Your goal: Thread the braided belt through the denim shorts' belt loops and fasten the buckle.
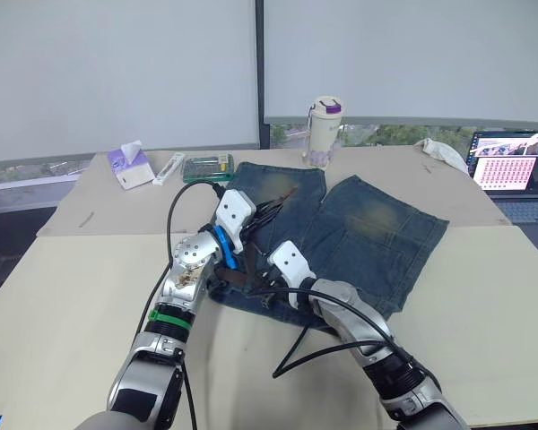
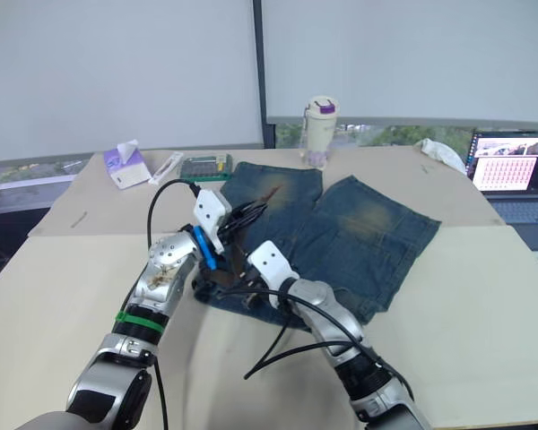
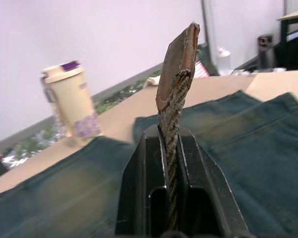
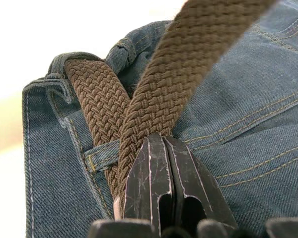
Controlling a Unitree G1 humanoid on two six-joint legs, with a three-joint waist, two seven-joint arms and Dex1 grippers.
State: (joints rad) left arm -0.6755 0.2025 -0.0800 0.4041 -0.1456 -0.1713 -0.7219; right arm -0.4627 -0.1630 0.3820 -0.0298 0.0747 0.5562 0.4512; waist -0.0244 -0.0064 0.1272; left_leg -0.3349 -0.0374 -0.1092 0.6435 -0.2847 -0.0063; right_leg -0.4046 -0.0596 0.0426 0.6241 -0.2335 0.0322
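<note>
The denim shorts lie flat on the table, waistband toward me. My left gripper is shut on the braided belt just below its leather-capped tip, held up over the shorts' left leg. My right gripper is shut beside the braided belt at the waistband's near edge. Beside its fingers the belt runs under one of the belt loops and doubles back at the waistband's corner. The buckle is hidden.
Behind the shorts stand a cream cup with a purple lid, a green box and a tissue pack. An open laptop sits at the far right, with a white cloth near it.
</note>
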